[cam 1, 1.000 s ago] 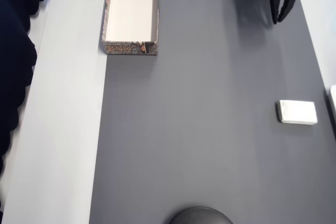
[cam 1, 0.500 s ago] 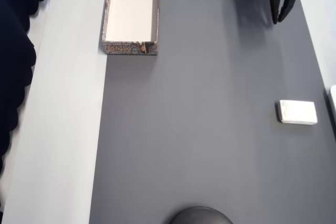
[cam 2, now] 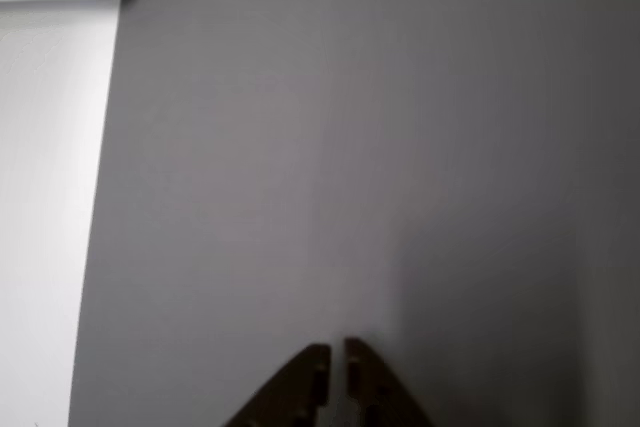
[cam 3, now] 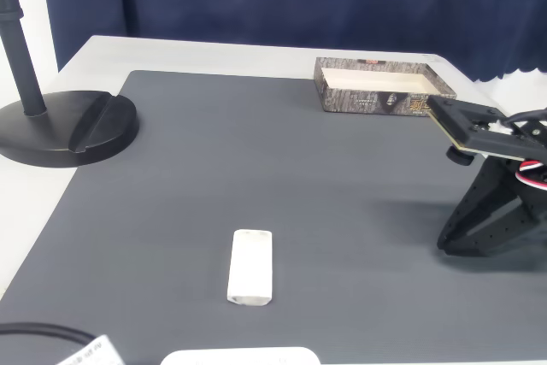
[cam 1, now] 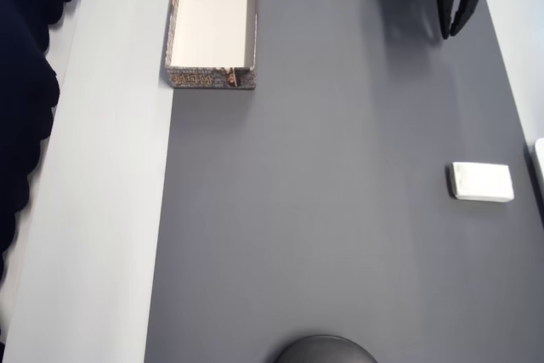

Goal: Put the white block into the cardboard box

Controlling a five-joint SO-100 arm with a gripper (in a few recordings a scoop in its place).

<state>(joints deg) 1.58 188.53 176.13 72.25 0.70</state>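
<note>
Hand (cam 1: 453,33) nearly closed, empty; white block (cam 1: 482,182) flat on mat, well apart.

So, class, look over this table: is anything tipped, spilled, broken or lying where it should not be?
Nothing stands out. The white block lies flat on the dark mat, the cardboard box sits upright at the mat's far edge, and the claw hangs nearly shut, holding nothing.
</note>
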